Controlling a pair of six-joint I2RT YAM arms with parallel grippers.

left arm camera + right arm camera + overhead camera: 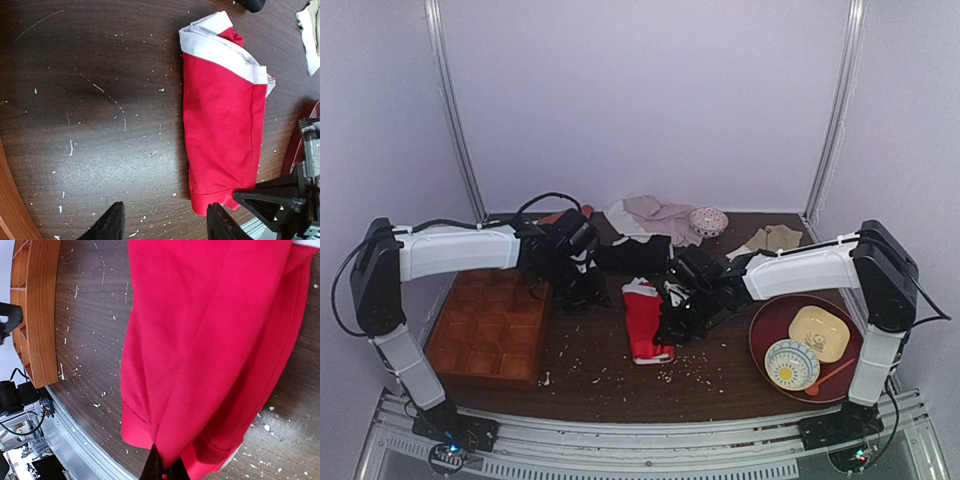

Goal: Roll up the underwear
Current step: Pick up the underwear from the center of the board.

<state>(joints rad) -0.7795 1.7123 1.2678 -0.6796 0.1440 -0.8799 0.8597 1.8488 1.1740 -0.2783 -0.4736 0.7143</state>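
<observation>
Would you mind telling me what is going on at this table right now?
Two robot arms are working on a pair of red underwear, which lies folded into a long strip in the middle of the dark wooden table. The right gripper is shut on the fabric near the hem end, away from the white waistband. The left gripper hovers open beside that same end, holding nothing. The strip looks flat and not yet rolled.
</observation>
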